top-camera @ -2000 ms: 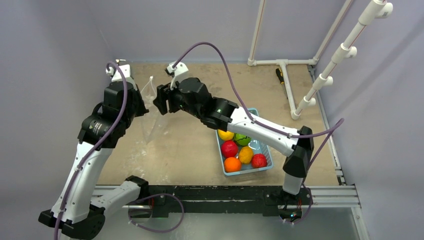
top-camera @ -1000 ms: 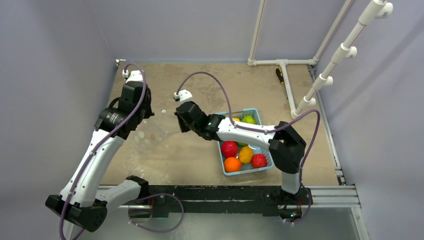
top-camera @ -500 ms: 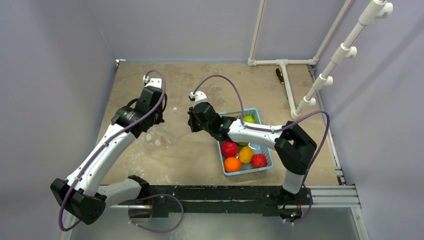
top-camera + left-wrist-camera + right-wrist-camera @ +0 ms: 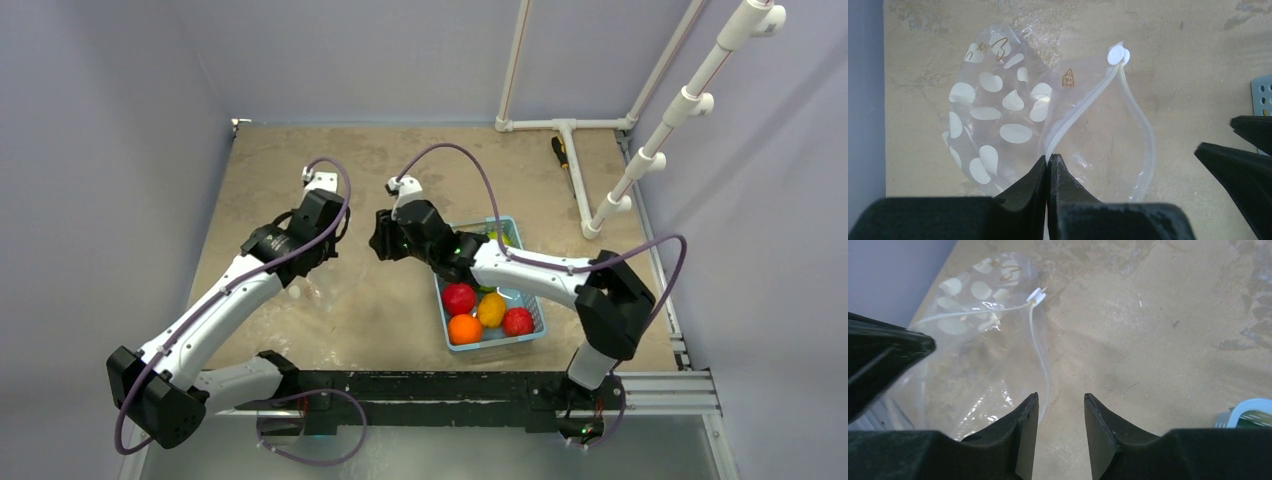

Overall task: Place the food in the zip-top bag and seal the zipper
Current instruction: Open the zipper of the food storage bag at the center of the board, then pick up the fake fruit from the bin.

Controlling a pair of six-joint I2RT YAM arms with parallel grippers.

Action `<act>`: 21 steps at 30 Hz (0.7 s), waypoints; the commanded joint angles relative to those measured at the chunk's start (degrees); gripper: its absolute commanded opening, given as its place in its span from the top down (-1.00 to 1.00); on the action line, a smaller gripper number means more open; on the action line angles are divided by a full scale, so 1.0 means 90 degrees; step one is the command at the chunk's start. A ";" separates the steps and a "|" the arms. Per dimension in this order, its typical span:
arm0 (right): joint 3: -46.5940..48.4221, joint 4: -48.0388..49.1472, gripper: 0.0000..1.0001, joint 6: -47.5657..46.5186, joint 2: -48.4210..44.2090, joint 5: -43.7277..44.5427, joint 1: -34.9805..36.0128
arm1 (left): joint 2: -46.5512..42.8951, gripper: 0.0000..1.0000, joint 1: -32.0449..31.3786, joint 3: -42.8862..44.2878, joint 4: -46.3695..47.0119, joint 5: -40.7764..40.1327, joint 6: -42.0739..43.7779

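Note:
The zip-top bag [image 4: 998, 120] is transparent with white dots and hangs from my left gripper above the table, its mouth gaping. It is faint in the top view [image 4: 312, 285]. My left gripper [image 4: 1049, 159] is shut on the zipper [image 4: 1083, 102], pinching the near strip of the mouth. The white slider [image 4: 1118, 55] sits at the strip's far end. My right gripper [image 4: 1060, 399] is open and empty just right of the zipper's other strip [image 4: 1040, 360]. The food [image 4: 459, 297] lies in the light-blue basket [image 4: 441, 305]: red, orange, yellow and green fruits.
The basket's corner shows in the right wrist view [image 4: 1248, 410] and the left wrist view [image 4: 1262, 92]. A white pipe frame [image 4: 570, 135] and a dark-handled tool [image 4: 560, 150] stand at the back right. A purple wall runs along the table's left edge.
Both arms have come down and moved right and nearer. The bag, held up off the table before, is still held up, only lower. The right gripper has drawn back to beside the bag's mouth.

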 commanded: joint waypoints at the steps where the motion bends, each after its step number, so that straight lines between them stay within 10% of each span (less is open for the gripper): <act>1: -0.0138 -0.0013 0.12 0.0127 -0.0715 0.0219 -0.0028 | -0.0216 1.00 -0.0049 -0.0077 0.0382 -0.0215 -0.0136; 21: -0.0812 -0.2366 -0.53 0.0943 -0.2576 0.1535 -0.0314 | -0.0728 1.00 -0.0058 -0.0839 0.1238 -0.0023 0.0030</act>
